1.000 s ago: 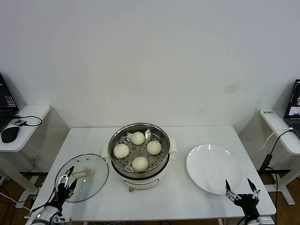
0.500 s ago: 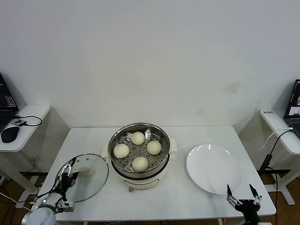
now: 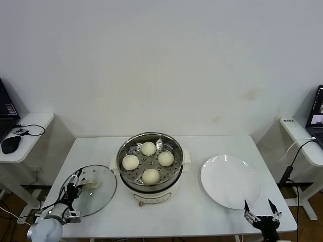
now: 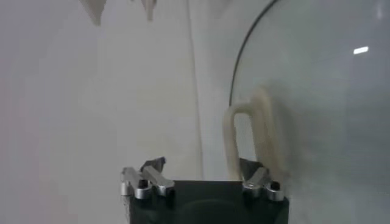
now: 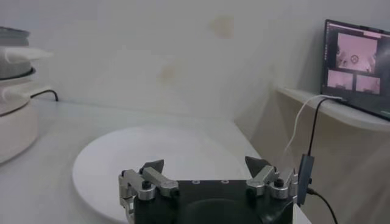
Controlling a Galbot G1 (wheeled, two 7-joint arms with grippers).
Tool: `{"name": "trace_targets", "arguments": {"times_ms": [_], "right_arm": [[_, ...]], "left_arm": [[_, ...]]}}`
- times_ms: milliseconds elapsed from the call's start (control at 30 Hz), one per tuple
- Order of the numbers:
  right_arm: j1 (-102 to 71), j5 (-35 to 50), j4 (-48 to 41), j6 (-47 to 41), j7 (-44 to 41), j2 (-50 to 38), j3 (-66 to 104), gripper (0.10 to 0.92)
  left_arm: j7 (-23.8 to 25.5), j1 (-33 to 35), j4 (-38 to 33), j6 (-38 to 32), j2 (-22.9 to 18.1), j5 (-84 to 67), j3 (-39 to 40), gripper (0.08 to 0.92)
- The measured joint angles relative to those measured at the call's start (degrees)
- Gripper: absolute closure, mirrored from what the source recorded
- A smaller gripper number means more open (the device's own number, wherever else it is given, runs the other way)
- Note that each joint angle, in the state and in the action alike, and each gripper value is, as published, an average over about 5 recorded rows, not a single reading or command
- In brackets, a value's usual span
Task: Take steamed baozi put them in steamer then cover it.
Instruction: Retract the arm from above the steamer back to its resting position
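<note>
Steel steamer [image 3: 150, 164] mid-tabletop [image 3: 202, 143] already holds all four buns [image 3: 148, 148] on its tray, so only covering is left. Glass lid [image 3: 93, 189] lies flat just left of the steamer; left gripper [image 3: 75, 189] sits over its near-left edge, fingers [image 4: 149, 178] spread and empty, with the cream handle [image 4: 250, 137] just ahead, its long axis running away from the gripper and nearer one finger than centred. Right gripper [image 3: 262, 214] idles at the front-right edge beside the empty plate [image 3: 231, 181], fingers apart, so the left arm is clearly nearer.
</note>
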Motion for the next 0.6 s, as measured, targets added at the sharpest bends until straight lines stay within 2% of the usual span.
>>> {"name": "trace_targets", "arguments": {"times_ms": [500, 600], "right_arm": [[-0.29, 0.02, 1.13, -0.09, -0.04, -0.18, -0.67, 0.203], [-0.24, 0.0, 1.25, -0.09, -0.06, -0.31, -0.89, 0.203]], "left_arm": [[-2.81, -0.78, 3.33, 0.02, -1.45, -0.94, -0.19, 0.792], [-3.88, -0.38, 3.15, -0.28, -1.63, -1.47, -0.5, 0.838]]}}
